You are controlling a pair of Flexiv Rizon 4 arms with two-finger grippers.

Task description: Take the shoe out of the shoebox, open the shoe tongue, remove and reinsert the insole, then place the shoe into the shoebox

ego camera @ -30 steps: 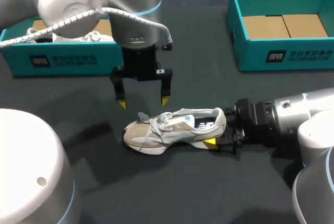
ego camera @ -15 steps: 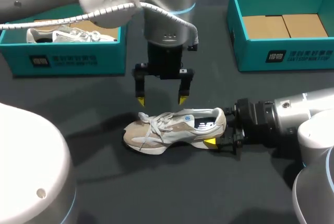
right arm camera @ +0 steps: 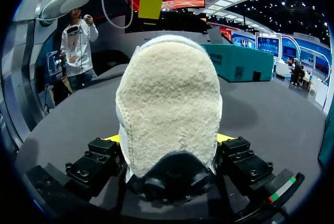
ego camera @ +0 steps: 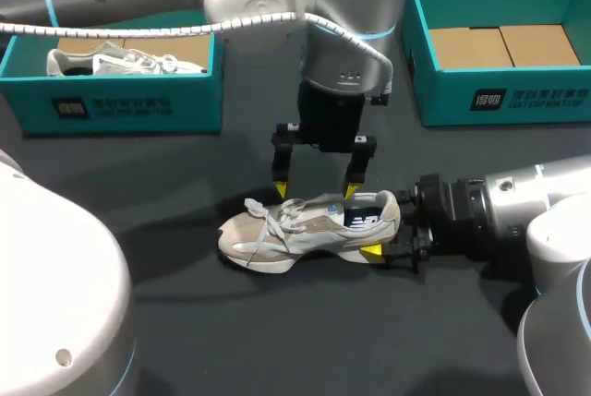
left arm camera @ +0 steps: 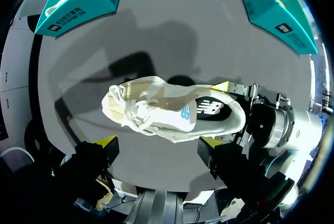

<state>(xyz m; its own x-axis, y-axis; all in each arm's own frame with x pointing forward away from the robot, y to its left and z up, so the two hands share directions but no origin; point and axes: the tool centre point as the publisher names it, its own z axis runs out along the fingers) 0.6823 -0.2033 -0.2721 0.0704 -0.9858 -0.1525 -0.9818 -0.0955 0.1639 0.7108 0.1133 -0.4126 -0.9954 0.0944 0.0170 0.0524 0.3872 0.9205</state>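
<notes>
Currently seeing the shoe [ego camera: 309, 227] sitting upright on its sole on the dark table [ego camera: 323, 331], outside both boxes. Pointing its toe toward the head view's left and its heel toward the right arm. Showing beige uppers, white laces and a dark insole [left arm camera: 209, 110] through the collar opening.

Clamping the heel with the right gripper [ego camera: 386, 227], lying low and level along the table. Showing only one yellow tip at the near side of the heel in the head view, the other hiding behind the shoe. Confirming from the right wrist: right gripper [right arm camera: 168, 139] pinching the fuzzy heel from both flanks, a yellow tip pressing at each side, jaws closing on the shoe.

Hovering the left gripper [ego camera: 315, 190] above the shoe's collar and lace area, pointing straight down. Jaws standing wide apart, holding nothing. Tips lining up with the shoe's far edge in the head view; not possible telling contact from there. Looking down from the left wrist: left gripper [left arm camera: 157, 143] with the shoe lying ahead of it, running lengthwise across the gap between the fingers, neither finger touching it.

Sitting at the table's far left: left shoebox [ego camera: 120, 105], teal, holding a second shoe [ego camera: 120, 62]. Sitting at far right: right shoebox [ego camera: 499, 96], also teal, showing only brown cardboard [ego camera: 503, 45] inside. Both sitting well apart from the shoe.
</notes>
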